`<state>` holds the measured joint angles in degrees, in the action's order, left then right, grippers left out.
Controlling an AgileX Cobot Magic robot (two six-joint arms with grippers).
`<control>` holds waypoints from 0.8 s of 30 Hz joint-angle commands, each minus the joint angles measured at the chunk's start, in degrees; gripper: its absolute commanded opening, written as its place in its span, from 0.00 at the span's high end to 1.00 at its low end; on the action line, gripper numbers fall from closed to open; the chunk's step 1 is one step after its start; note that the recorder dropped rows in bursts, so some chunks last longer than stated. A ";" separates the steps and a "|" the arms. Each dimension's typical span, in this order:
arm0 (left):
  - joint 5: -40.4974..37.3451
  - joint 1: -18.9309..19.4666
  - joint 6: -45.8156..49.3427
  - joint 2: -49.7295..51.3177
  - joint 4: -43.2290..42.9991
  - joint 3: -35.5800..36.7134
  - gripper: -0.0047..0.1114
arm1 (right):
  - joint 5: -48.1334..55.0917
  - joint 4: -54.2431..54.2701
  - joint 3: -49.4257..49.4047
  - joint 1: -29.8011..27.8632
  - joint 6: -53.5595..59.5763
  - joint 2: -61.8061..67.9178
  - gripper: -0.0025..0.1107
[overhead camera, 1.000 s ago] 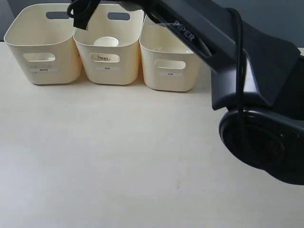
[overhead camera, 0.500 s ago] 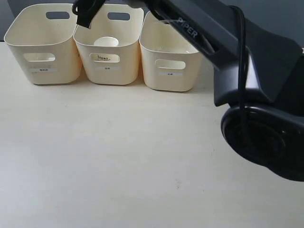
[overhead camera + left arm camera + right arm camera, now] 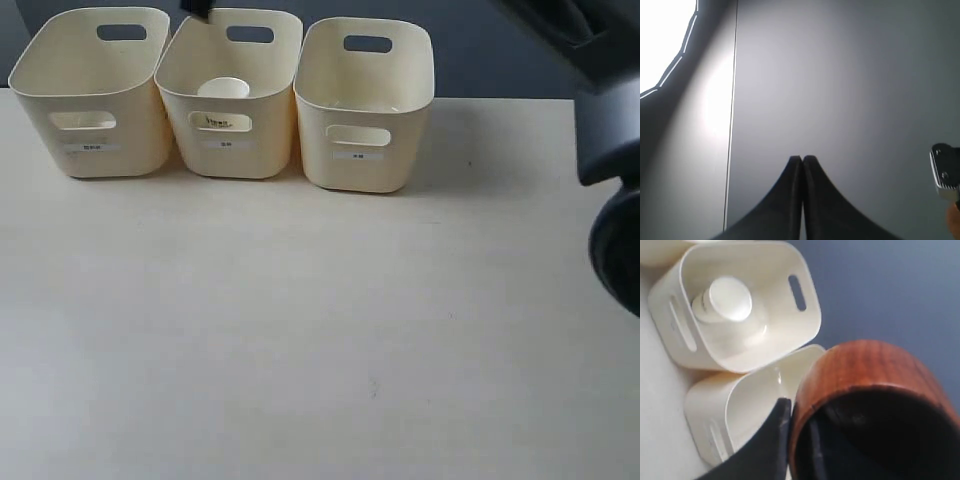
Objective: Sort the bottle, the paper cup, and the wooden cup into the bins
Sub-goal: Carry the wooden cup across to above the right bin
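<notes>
Looks like one of three is sorted. In the exterior view the paper cup (image 3: pixel 223 88) sits upside down in the middle one of the bins (image 3: pixel 229 150) along the top of the frame. In the right wrist view, the same cup stands in the bin toward the upper left of that picture.

Next is the wooden cup (image 3: pixel 875 400). The right pincer (image 3: pixel 800 437) has it clamped by the rim, one finger outside and one inside, hanging above a bin that looks empty at lower left, so I'd guess that's the drop target.

The left pincer (image 3: pixel 802 165) is closed on nothing, pointed at a grey wall.

The desk (image 3: pixel 300 330) is a plain pale matte surface — dark bluish wall behind the bins.
</notes>
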<state>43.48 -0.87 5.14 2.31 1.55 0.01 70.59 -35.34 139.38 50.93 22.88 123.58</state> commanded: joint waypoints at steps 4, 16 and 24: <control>-0.33 -0.37 -0.09 -0.26 -0.22 -0.01 0.96 | -0.63 -1.28 -18.56 -5.21 -3.56 -9.19 0.98; -0.33 -0.37 -0.09 -0.26 -0.22 -0.01 0.96 | -32.83 8.03 -47.88 -23.22 -7.02 -19.03 0.98; -0.33 -0.37 -0.09 -0.26 -0.22 -0.01 0.96 | -55.82 17.18 -53.87 -30.94 -7.24 -17.82 0.98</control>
<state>43.48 -0.87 5.14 2.31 1.55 0.01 21.83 -19.95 85.71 21.04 15.65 105.37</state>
